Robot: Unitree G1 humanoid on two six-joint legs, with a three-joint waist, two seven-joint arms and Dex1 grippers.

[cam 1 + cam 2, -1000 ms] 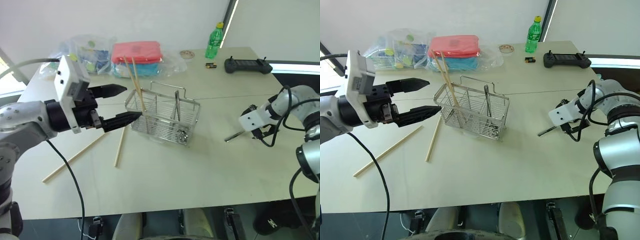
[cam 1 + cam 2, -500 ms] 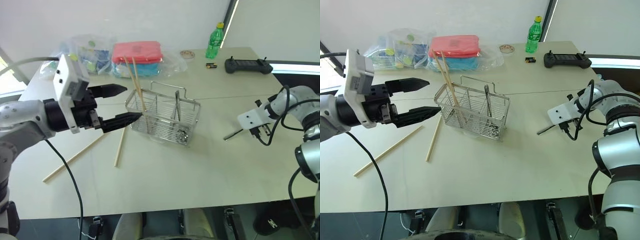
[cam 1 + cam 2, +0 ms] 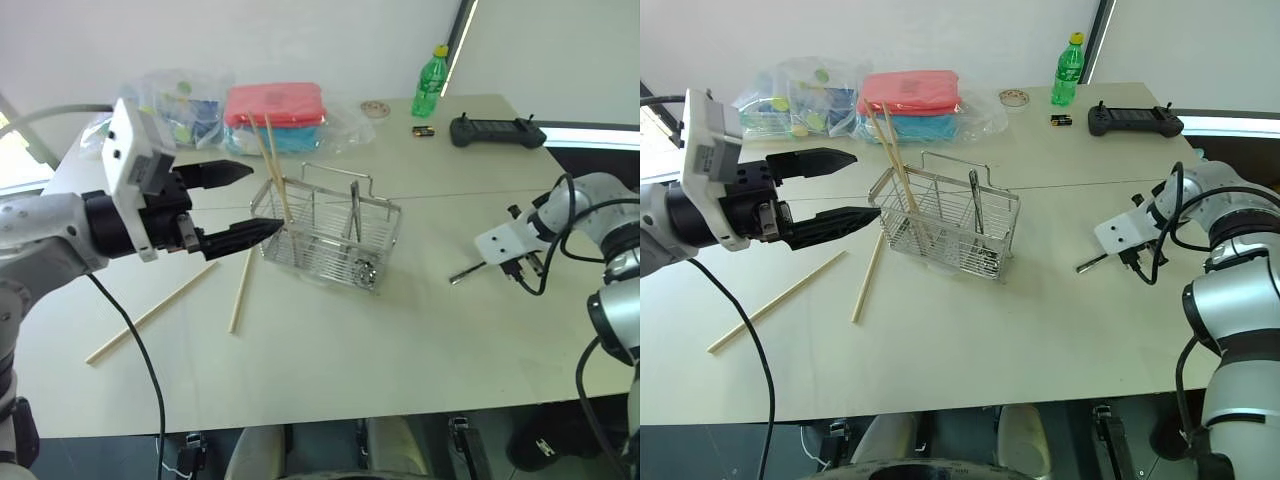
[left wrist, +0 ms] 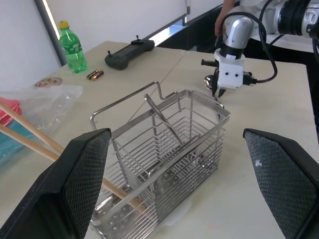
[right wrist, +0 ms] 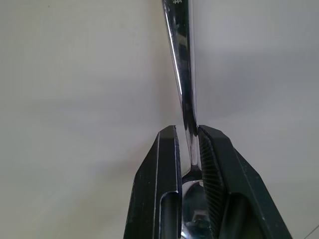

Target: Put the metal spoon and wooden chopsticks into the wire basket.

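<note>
The wire basket (image 3: pixel 330 196) stands mid-table with two wooden chopsticks (image 3: pixel 272 160) leaning out of its left end and a metal utensil (image 4: pixel 164 117) upright inside. Two more chopsticks lie flat to its left, one (image 3: pixel 238 290) close by and one (image 3: pixel 150 312) further out. My left gripper (image 3: pixel 262 200) hovers open just left of the basket, nothing between its fingers (image 4: pixel 84 184). At the right side of the table my right gripper (image 5: pixel 188 130) is shut on the metal spoon (image 5: pixel 182 64), pinching its handle near the bowl; the handle (image 3: pixel 465 270) points toward the basket, low over the table.
Along the back of the table sit plastic bags with red and blue packs (image 3: pixel 272 115), a tape roll (image 3: pixel 374 107), a green bottle (image 3: pixel 429 82), batteries (image 3: pixel 421 130) and a black controller (image 3: pixel 495 130). The right table edge is close behind my right gripper.
My right gripper has shut on the spoon's handle, staying in much the same spot. The left gripper has stayed open beside the basket.
</note>
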